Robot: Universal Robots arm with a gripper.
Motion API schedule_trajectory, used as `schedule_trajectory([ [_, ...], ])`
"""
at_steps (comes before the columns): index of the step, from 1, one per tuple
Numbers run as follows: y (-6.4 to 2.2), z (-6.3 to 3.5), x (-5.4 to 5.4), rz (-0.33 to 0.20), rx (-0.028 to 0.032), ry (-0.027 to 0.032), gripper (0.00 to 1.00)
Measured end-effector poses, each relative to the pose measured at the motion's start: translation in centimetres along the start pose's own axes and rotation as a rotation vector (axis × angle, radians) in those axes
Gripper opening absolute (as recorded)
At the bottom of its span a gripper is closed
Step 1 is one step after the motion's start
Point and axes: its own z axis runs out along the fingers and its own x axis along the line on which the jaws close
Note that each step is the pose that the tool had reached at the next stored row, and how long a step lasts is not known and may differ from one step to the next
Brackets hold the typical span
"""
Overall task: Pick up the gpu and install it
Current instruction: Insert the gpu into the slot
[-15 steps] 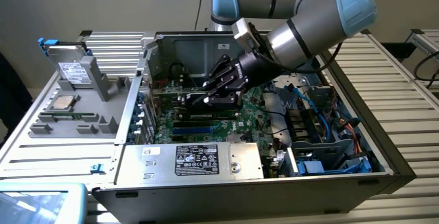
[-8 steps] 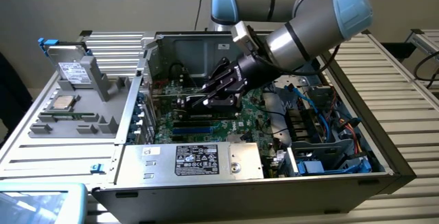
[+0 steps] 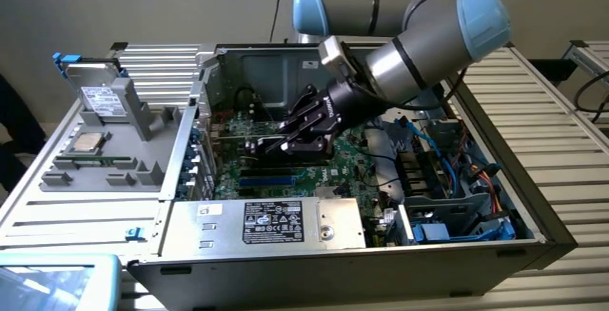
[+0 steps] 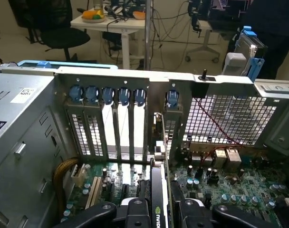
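The gpu (image 3: 249,140) is a thin green card with a black cooler. It stands on edge low over the green motherboard (image 3: 354,155) inside the open computer case. My gripper (image 3: 302,134) is shut on it from above, near the middle of the case. In the wrist view the gpu (image 4: 159,190) runs edge-on between my two black fingers (image 4: 131,210). Its silver bracket end (image 4: 158,130) lies close against the case's rear wall, next to the slotted expansion covers (image 4: 111,126). Whether the card's lower edge sits in a socket is hidden.
A silver power supply (image 3: 271,222) fills the case's near side. Drive bays and blue and orange cables (image 3: 457,165) crowd the exterior view's right. A grey fixture (image 3: 110,147) with a hard drive and a CPU sits at the exterior view's left. Blue clips (image 4: 108,93) line the rear slots.
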Motion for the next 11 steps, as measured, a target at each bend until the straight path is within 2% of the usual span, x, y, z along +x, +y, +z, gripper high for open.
schedule_trajectory([
  [5, -0.44, 0.54, 0.01, 0.005, -0.0003, 0.0057, 0.28],
  [11, -0.69, 1.10, 0.01, 0.009, -0.0005, 0.0094, 0.28],
])
